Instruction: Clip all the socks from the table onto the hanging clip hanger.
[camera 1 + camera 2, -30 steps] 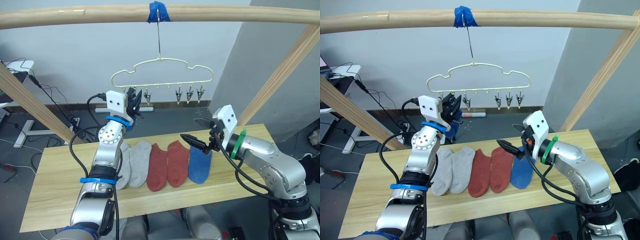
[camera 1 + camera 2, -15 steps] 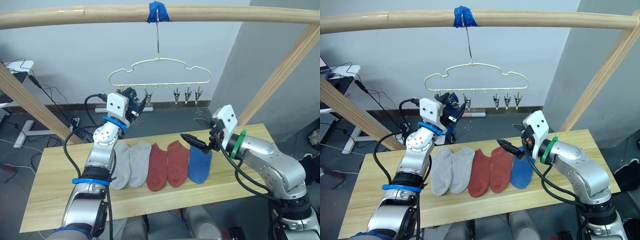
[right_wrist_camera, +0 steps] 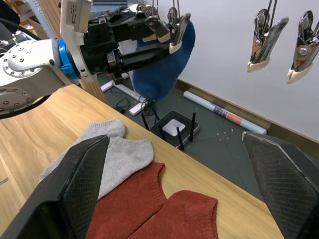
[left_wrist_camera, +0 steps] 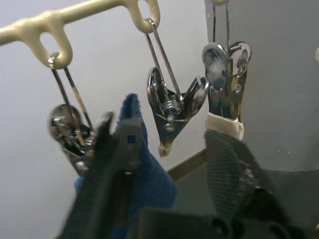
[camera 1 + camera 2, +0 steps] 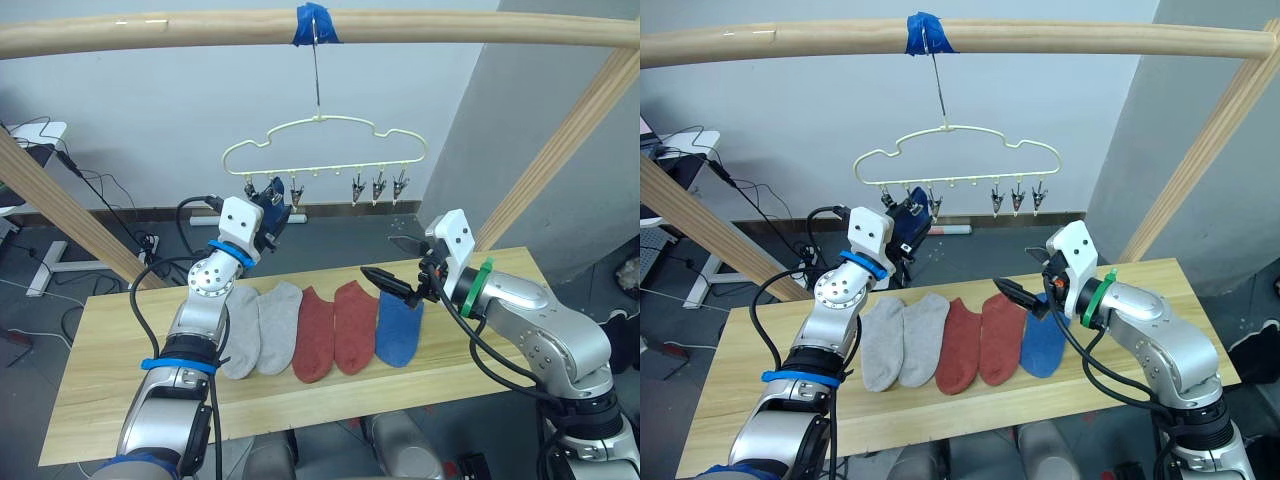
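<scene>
Grey wall behind; left gripper (image 5: 268,205), partly open at a royal blue fabric sock (image 3: 164,62), is at the pale yellow wire clip hanger's (image 5: 322,147) left clips, ready for clipping; right gripper (image 5: 392,283) hovers open, empty.

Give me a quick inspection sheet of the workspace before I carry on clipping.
Surface: wooden table, five socks laid in a row.
Job's things: two grey socks, two red socks, one blue sock on the table; second blue sock raised at the clip hanger.
Clutter: nothing seen on the table.
Hands: left hand partly open at the raised blue sock beside the clips; right hand open above the table's blue sock.
Cables: loose cables on the floor behind.
Surroundings: wooden pole frame, grey wall.
</scene>
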